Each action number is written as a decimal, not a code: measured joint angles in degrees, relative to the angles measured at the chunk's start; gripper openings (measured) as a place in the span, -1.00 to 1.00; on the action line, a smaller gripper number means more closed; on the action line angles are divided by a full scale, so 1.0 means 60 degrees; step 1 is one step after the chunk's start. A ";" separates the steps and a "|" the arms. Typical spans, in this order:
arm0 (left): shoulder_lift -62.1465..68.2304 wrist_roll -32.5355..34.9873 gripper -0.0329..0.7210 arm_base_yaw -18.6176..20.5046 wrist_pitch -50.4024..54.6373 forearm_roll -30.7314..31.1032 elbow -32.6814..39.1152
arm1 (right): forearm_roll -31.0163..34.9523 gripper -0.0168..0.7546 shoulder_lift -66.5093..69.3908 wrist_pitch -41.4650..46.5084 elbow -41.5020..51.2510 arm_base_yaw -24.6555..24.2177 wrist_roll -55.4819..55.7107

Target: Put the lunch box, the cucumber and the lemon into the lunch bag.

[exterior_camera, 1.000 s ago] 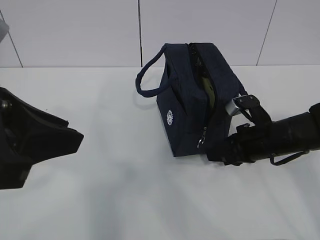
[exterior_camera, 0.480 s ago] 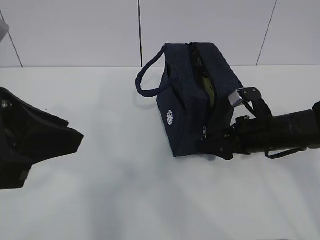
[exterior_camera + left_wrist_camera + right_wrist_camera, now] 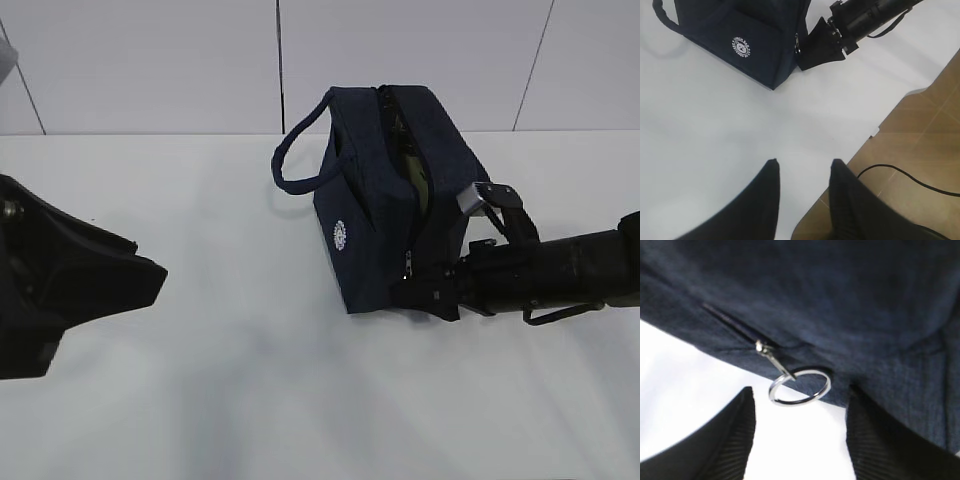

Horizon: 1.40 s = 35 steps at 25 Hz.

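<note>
Your right pincer (image 3: 800, 435) stands open just short of the lunch bag (image 3: 375, 210), whose ring pull (image 3: 800, 386) hangs free between its fingers. The bag sits on the white bench (image 3: 240, 400), long axis running away from you. Your left pincer (image 3: 802, 192) waits open, well apart, empty.

White round logo (image 3: 741, 46) on lunch bag (image 3: 760, 45); lettering illegible.

Bare table (image 3: 240, 380) left of the lunch bag (image 3: 375, 230); right end effector (image 3: 425, 290) seemingly crowds its near end.
</note>
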 joint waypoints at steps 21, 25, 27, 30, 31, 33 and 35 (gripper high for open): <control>0.0403 0.0000 -0.29 0.0000 -0.0016 -0.0143 0.0000 | 0.0031 -0.61 0.0165 -0.0155 -0.0334 0.0000 0.1379; 0.0403 0.0000 -0.29 0.0000 -0.0016 -0.0155 0.0000 | 0.0031 -0.93 0.0165 -0.0155 -0.0334 0.0000 0.1379; 0.0403 0.0000 -0.29 0.0000 -0.0016 -0.0155 0.0000 | 0.0031 -0.95 0.0165 -0.0173 -0.0334 0.0000 0.1400; 0.0403 0.0000 -0.29 0.0000 -0.0016 -0.0155 0.0000 | -0.0061 -0.95 0.0173 -0.0092 -0.0334 0.0000 0.1488; 0.0403 0.0000 -0.29 0.0000 -0.0016 -0.0155 0.0000 | -0.0158 -0.95 0.0173 -0.0025 -0.0334 0.0000 0.1549; 0.0403 0.0000 -0.29 0.0000 -0.0016 -0.0163 0.0000 | -0.0405 -0.95 0.0173 0.0037 -0.0334 0.0000 0.1693; 0.0403 0.0000 -0.29 0.0000 -0.0016 -0.0178 0.0000 | -0.0671 -0.95 0.0173 0.0060 -0.0334 0.0000 0.1823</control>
